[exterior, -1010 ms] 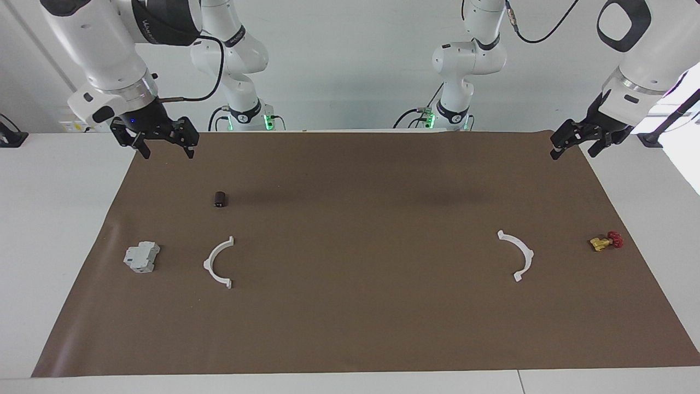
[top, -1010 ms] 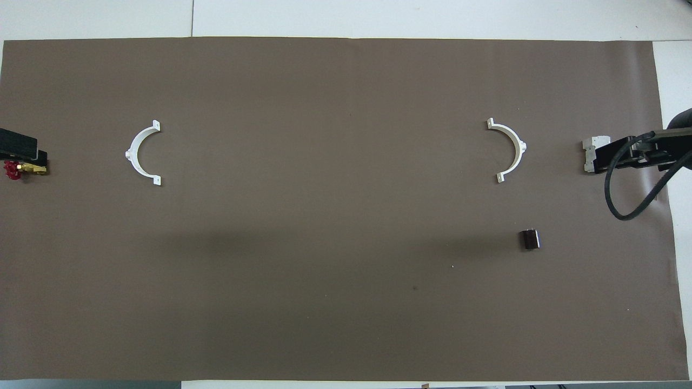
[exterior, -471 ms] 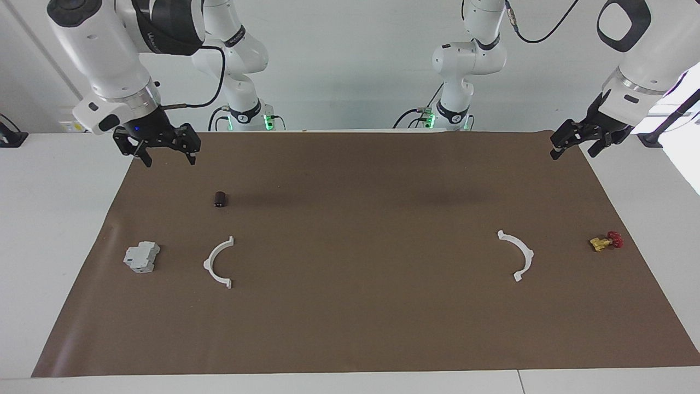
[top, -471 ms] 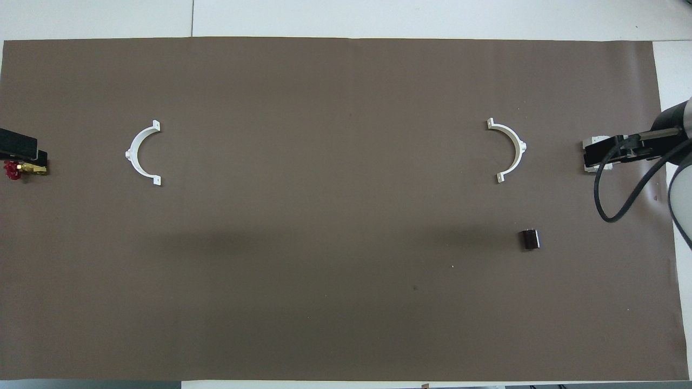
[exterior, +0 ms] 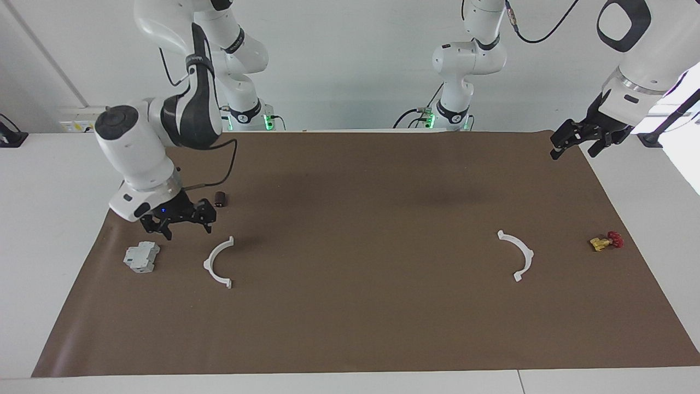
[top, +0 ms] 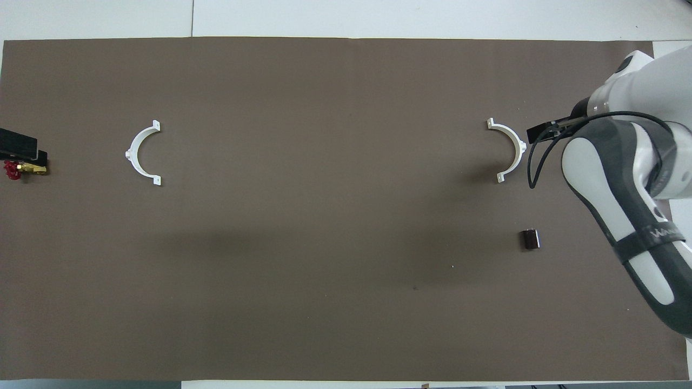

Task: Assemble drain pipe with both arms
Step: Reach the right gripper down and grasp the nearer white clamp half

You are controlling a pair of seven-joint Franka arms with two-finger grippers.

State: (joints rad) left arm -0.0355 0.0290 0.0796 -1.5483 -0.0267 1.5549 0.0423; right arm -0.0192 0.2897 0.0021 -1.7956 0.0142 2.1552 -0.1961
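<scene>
Matte brown mat [exterior: 350,306] bears two thin white plastic half-ring arcs [exterior: 219,262].

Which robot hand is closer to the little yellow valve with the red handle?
Left. The left gripper hangs above the mat's corner near the valve; the right gripper is at the other end.

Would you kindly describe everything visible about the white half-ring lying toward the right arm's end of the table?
The half-ring is a thin white arc, plastic by its look, lying flat on the brown mat. It has a small tab at each end and one at mid-curve; its open side faces the table's middle. Nothing touches it. The grey block lies beside it toward the table's end, and a small dark cylinder lies nearer to the robots. The right gripper hangs open above the mat between block and arc, gripping nothing.
</scene>
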